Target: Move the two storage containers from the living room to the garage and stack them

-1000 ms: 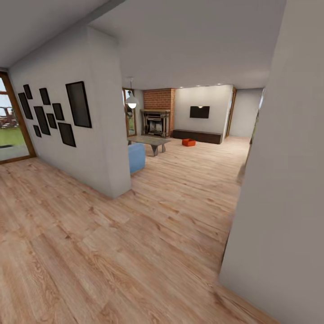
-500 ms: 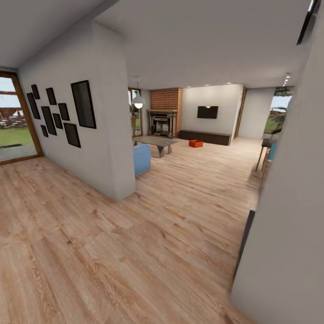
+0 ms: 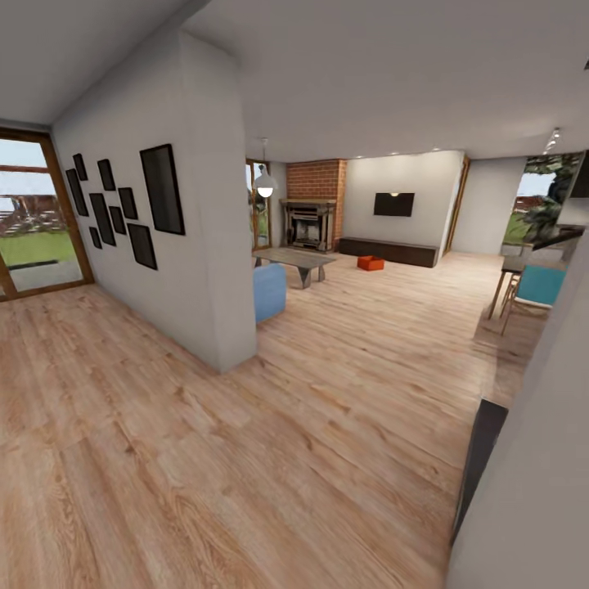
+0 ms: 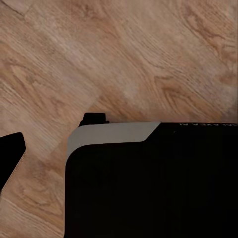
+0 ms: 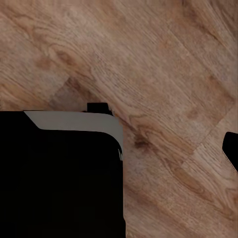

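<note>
nothing is being carried yet; by the look of it the task is barely starting. one storage container (image 3: 370,263) is sitting on the plank floor (image 3: 327,384) far off, just before the low dark cabinet (image 3: 388,250) in the living room; a second i cannot make out. plenty of floor is lying open between the wall corner (image 3: 233,327) and the near wall (image 3: 540,458). both wrist cameras are facing floorboards and the robot's dark base, so i cannot tell how either pincer is standing.

My head view has swung: the near grey wall (image 3: 532,491) fills less of the frame's right, uncovering a blue chair (image 3: 536,286).
</note>
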